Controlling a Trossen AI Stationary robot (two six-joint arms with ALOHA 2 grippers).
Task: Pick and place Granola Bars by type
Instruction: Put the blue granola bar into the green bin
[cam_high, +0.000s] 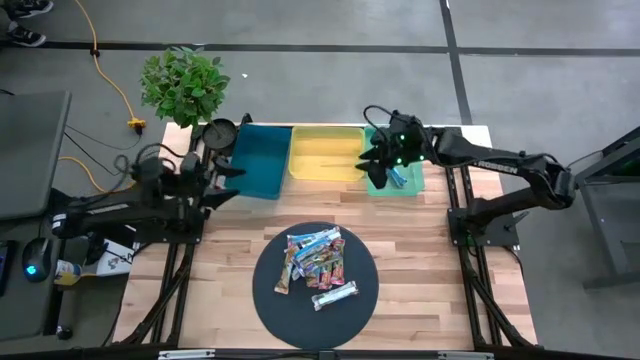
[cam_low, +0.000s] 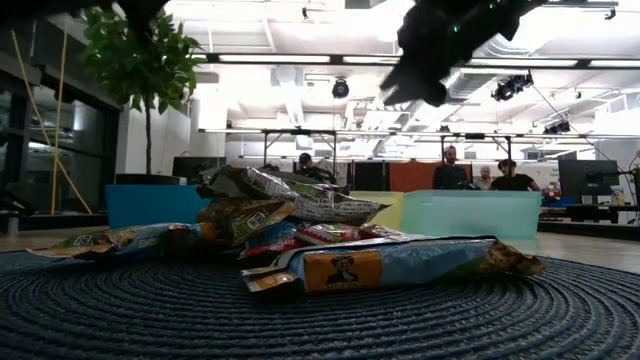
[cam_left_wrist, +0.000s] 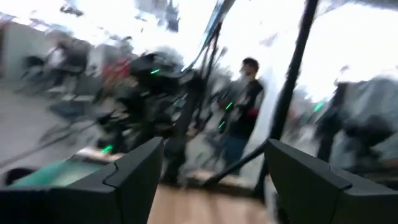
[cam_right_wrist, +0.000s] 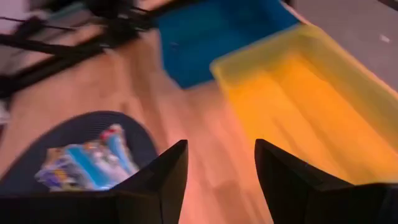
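Table (cam_high: 420, 260): pale wood planks. Round dark woven mat (cam_high: 270, 300) at its 6 o'clock, carrying the pile of Granola Bars (cam_high: 318, 262).

Three bins in a row along 12 o'clock: blue bin (cam_high: 258, 160) toward 11, yellow bin (cam_high: 326, 153) dead centre, green bin (cam_high: 400, 185) toward 1. Potted plant (cam_high: 183, 84) at the 11 o'clock corner.

My left hand (cam_high: 228, 172) sits at approx. 10 o'clock, by the blue bin's outer edge, fingers spread wide, nothing between them. My right hand (cam_high: 372, 160) hangs over the seam btw. yellow and green bins at approx. 1 o'clock, jaws parted, holding nothing.

The bars: heap mid-mat, overlapping, long axes mixed. Several run 12-to-6, a couple slant toward 1 or 2. One blue bar (cam_high: 334, 296) lies apart at the heap's 6 o'clock edge, long axis approx. 8-to-2. In the low view its wrapper shows an orange panel w/ a portrait logo; the writing I can't read. One more bar lies inside the green bin (cam_high: 398, 179); colour looks blue, axis approx. 11-to-5.
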